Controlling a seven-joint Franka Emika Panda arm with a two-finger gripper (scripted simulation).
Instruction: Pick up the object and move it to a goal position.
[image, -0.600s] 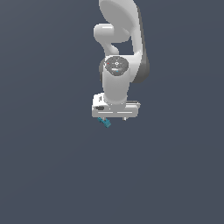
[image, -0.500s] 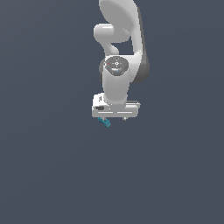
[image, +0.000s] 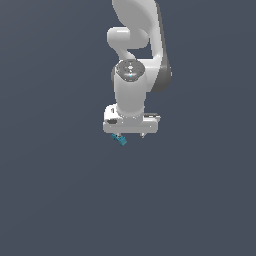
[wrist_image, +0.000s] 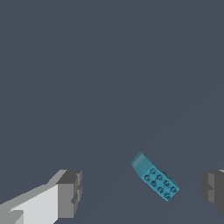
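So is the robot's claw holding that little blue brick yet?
No, nothing is held. The gripper is open, and the blue brick sits between its fingers, touching neither.

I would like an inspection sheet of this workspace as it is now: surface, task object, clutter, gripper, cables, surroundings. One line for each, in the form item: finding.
Surface: plain dark grey-blue floor, uniform, no marks seen.
Job's things: small teal-blue studded block, slightly elongated, lying skewed between the fingers, touching neither; one end looks rounded.
Clutter: nothing seen.
Gripper: white gripper open, with grey-tipped fingers wide apart on both sides of the block; in the exterior view it hangs directly over the block, pointing down.
Cables: nothing seen.
Surroundings: white and grey robot arm only; no goal marker seen.
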